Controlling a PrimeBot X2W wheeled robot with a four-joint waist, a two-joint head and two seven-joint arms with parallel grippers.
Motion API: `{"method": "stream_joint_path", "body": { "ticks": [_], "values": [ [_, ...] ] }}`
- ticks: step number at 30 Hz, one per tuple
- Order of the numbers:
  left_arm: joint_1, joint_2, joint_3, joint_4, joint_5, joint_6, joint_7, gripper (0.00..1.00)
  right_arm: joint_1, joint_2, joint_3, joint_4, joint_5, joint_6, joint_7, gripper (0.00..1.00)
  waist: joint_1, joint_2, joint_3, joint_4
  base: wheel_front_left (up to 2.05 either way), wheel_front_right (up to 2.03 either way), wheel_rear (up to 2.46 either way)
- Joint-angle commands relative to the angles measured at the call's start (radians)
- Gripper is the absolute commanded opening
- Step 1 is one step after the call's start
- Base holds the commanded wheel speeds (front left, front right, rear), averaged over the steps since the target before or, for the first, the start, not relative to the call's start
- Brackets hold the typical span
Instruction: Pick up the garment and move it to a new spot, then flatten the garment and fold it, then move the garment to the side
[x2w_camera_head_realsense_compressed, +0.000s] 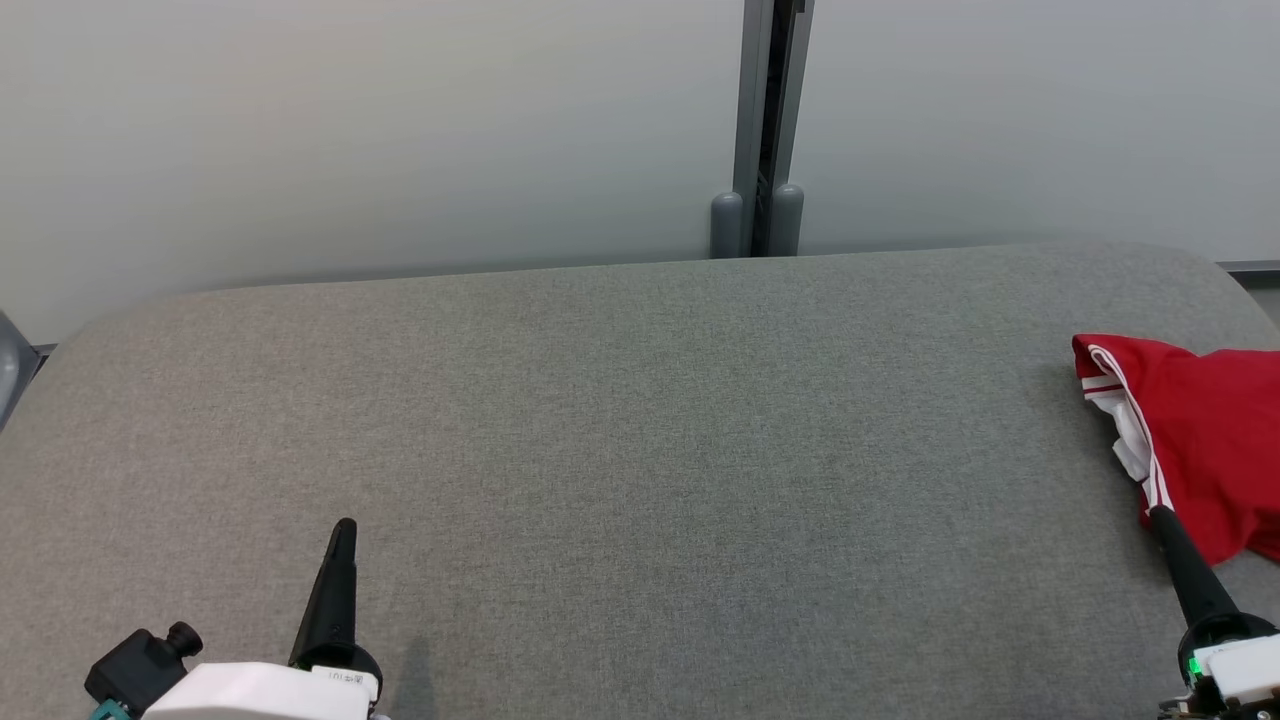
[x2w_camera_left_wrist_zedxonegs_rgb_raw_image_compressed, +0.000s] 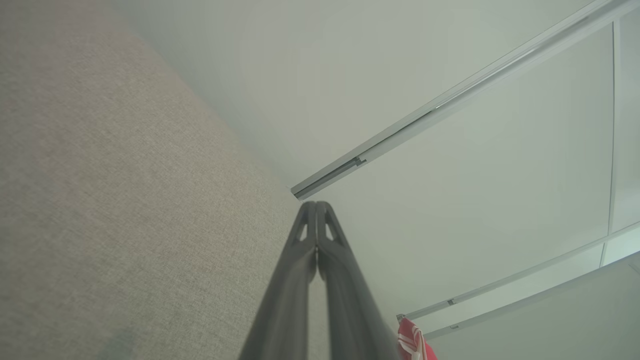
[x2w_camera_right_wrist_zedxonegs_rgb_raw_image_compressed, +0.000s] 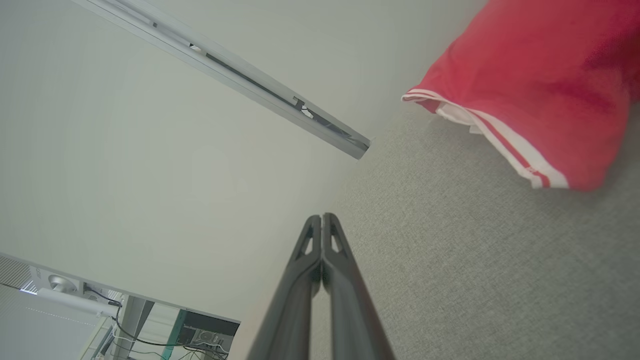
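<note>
Garment (x2w_camera_head_realsense_compressed: 1210, 450) (red, white-trimmed) lies just beside the right end effector (x2w_camera_head_realsense_compressed: 1159, 514), closed empty.

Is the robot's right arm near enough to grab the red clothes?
Probably yes. The right gripper sits at the striped edge of the red garment on the grey surface, and nothing lies between them. Its jaws are shut, so it would have to open them first.

Grey surface (x2w_camera_head_realsense_compressed: 640, 450) open; garment (x2w_camera_head_realsense_compressed: 1210, 450) blocks right edge.
</note>
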Motion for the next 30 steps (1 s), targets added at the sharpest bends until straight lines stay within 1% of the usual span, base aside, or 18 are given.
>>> {"method": "stream_joint_path", "body": {
  "ticks": [1, 30],
  "values": [
    [-0.020, 0.003, 0.009, -0.003, -0.018, -0.010, 0.000, 0.00, -0.023, -0.006, -0.006, -0.001, 0.021, 0.000, 0.009, 0.00, 0.0000, -0.0001, 0.000, 0.000, 0.00, 0.00, 0.00],
    [-0.041, -0.050, 0.031, 0.019, -0.245, -0.076, 0.010, 0.00, -0.057, -0.003, -0.058, 0.059, 0.291, 0.000, 0.061, 0.00, 0.0000, -0.0001, 0.010, 0.000, 0.00, 0.00, 0.00]
  ]
}}
